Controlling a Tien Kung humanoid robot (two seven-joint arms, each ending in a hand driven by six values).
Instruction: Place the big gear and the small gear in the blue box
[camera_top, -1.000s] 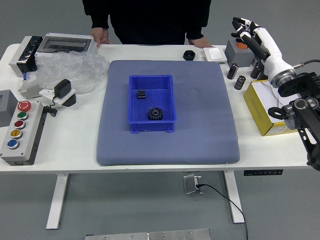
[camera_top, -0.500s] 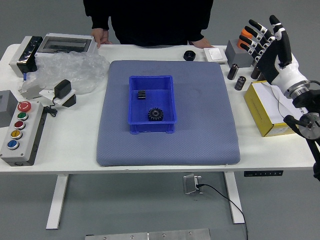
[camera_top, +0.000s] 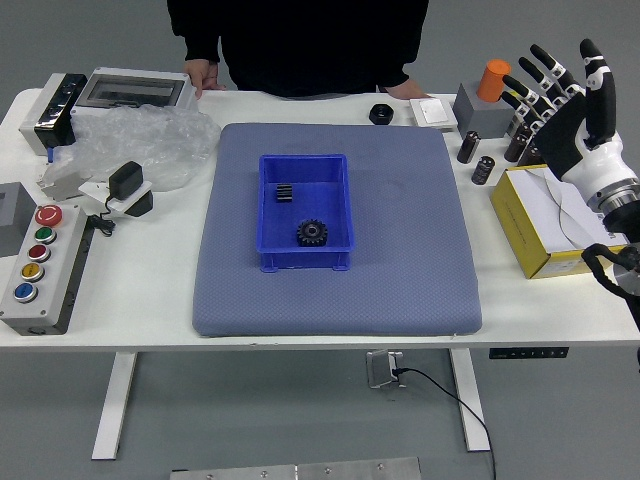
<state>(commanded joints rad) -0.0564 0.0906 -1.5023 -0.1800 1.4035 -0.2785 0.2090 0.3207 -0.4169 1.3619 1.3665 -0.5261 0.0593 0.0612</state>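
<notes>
My right hand (camera_top: 562, 98) is raised over the table's far right corner, fingers spread, holding nothing. The blue box (camera_top: 303, 258) stands on the grey mat, left of its middle. Inside it, a black round gear (camera_top: 312, 233) lies flat near the front wall, and a smaller black ridged piece (camera_top: 284, 192), seemingly the small gear on its side, is near the left wall. My left hand is out of view.
A person (camera_top: 297, 50) stands at the far side, both hands resting on the table edge. At right are a yellow box (camera_top: 520, 224), black cylinders and a grey block (camera_top: 478, 112) with an orange piece. Plastic wrap (camera_top: 150, 140) and a button panel (camera_top: 45, 270) lie left.
My right hand has moved right, away from the mat, and its fingers have spread. The box and the black pieces inside stay put.
</notes>
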